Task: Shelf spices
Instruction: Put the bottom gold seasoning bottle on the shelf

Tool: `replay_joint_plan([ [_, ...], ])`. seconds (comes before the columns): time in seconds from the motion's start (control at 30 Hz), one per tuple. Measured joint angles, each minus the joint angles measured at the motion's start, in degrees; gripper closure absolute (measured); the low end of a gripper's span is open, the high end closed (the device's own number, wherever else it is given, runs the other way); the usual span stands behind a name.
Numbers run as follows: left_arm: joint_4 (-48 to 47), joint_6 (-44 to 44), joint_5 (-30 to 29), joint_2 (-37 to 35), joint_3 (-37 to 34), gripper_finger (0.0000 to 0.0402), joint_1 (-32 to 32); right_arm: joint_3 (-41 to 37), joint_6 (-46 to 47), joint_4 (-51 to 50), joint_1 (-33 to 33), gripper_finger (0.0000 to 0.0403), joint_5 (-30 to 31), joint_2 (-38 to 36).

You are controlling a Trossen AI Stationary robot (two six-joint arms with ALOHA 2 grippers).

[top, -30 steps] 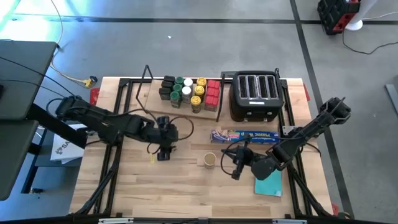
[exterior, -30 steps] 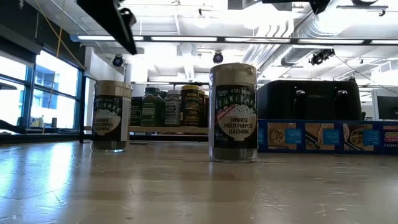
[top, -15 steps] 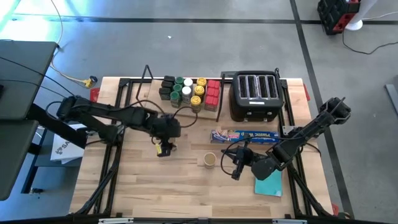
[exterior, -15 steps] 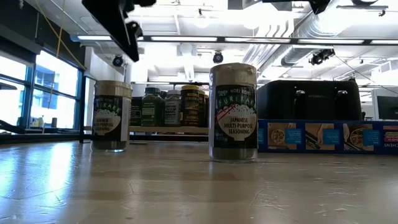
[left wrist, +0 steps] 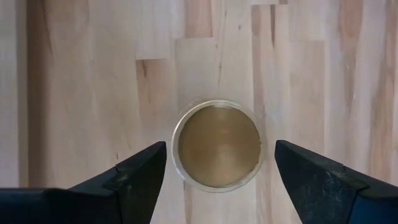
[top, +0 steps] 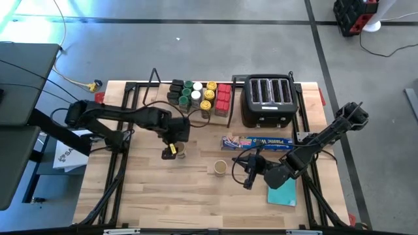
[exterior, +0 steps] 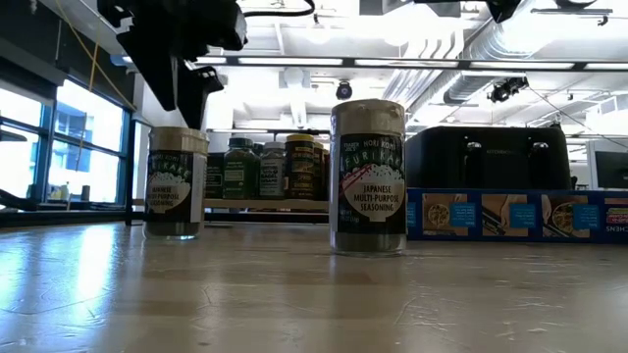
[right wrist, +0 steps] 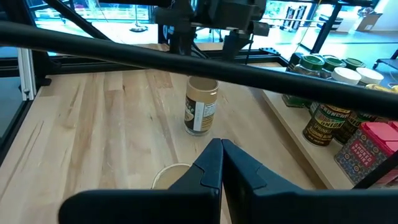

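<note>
Now the tan-lid jar (left wrist: pixel 217 145) stands upright on the table (top: pixel 130 196), out in the open, well away from the shelf (top: pixel 153 98) at the back where most of the other spices (top: pixel 199 94) already sit. A moment ago the left gripper (top: pixel 171 149) was roughly above this jar, but higher up. It has since come a little lower and now hangs right over it, and its jaws have opened wider. That likely means the arm is getting ready to come down and pick this jar up, so it can go on the shelf.

From the left wrist view the jar's round lid sits right in the middle between the two dark fingers (left wrist: pixel 140 171). The jaws are wide apart, one on each side, and they do not touch the jar. In the low view the gripper is above the lid, not around it yet.

A second jar (top: pixel 220 168) stands nearer the middle of the table. Close by it waits the right gripper (top: pixel 247 168), with its jaws shut together and nothing in them
</note>
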Motion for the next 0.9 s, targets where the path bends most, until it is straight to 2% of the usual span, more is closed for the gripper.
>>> replay_joint_plan([
  [0.23,0.0,1.3,-0.9,0.7,0.0,0.0106,-0.7,0.0,0.2,0.0,0.0,0.0403,-1.8,0.0],
  [0.33,0.0,0.3,-7.8,2.3,0.0,0.0106,-2.5,0.0,0.2,0.0,0.0,0.0403,-1.8,0.0],
  [0.43,0.4,-0.8,-10.4,3.1,0.2,0.0106,-3.5,0.0,0.2,0.0,0.0,0.0403,-1.8,0.0],
  [0.9,0.2,-8.4,-7.8,3.7,1.4,0.0106,-3.2,0.0,0.0,-0.2,0.0,0.0403,-1.8,0.0],
])
